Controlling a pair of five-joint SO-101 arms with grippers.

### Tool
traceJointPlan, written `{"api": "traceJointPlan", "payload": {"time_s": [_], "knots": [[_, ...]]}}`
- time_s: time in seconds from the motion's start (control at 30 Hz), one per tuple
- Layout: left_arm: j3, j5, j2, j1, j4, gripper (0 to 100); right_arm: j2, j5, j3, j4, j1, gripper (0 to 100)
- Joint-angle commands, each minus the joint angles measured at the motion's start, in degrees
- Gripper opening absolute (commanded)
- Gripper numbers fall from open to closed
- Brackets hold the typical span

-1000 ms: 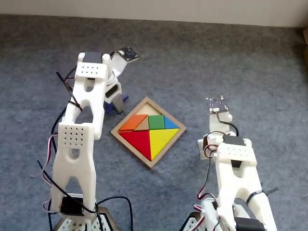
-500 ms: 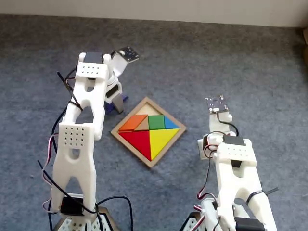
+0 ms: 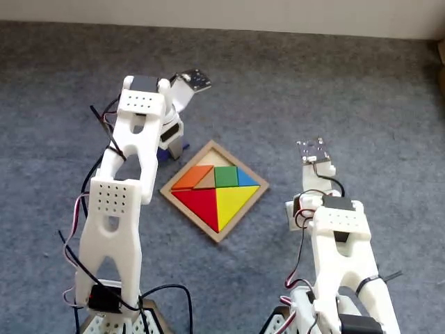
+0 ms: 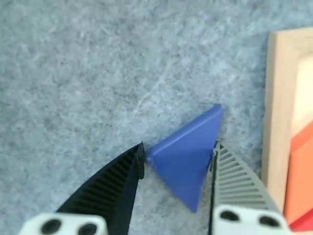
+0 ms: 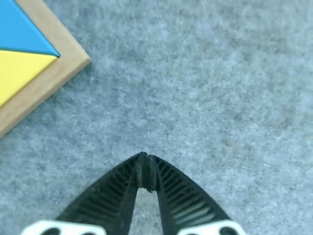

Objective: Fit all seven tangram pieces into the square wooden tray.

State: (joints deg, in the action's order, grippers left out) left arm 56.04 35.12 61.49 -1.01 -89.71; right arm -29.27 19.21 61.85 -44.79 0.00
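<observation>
Part-filled tray [image 3: 243, 214] (blue triangle [image 4: 188, 156] outside)

No text, label, brand, number or sign can be read in any view. Any print on the left circuit board [image 3: 194, 80], at the left arm's wrist, and on the right circuit board [image 3: 313, 149], at the right arm's wrist, is too small to make out.
</observation>
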Motion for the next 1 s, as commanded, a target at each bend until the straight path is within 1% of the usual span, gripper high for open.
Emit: {"api": "traceJointPlan", "payload": {"time_s": [0.0, 0.23, 0.3, 0.47, 0.8, 0.97], "knots": [[2.51, -0.18, -0.48, -0.75, 0.18, 16, -1.54, -0.18, -0.22, 0.75, 0.84, 0.5], [11.30, -0.18, -1.80, -1.36, -9.05, 15, -1.54, -0.18, -0.22, 0.75, 0.84, 0.5], [13.76, -0.18, -1.63, -1.89, -10.64, 15, -1.54, -0.18, -0.22, 0.75, 0.84, 0.5], [14.46, -0.44, -1.98, -3.91, -11.08, 15, -1.54, -0.18, -0.22, 0.75, 0.84, 0.5], [14.46, -0.62, -1.98, -11.30, -11.16, 15, -1.54, -0.18, -0.22, 0.75, 0.84, 0.5], [14.29, -0.35, -1.71, -13.23, -11.16, 15, -1.54, -0.18, -0.22, 0.75, 0.84, 0.5]]}}
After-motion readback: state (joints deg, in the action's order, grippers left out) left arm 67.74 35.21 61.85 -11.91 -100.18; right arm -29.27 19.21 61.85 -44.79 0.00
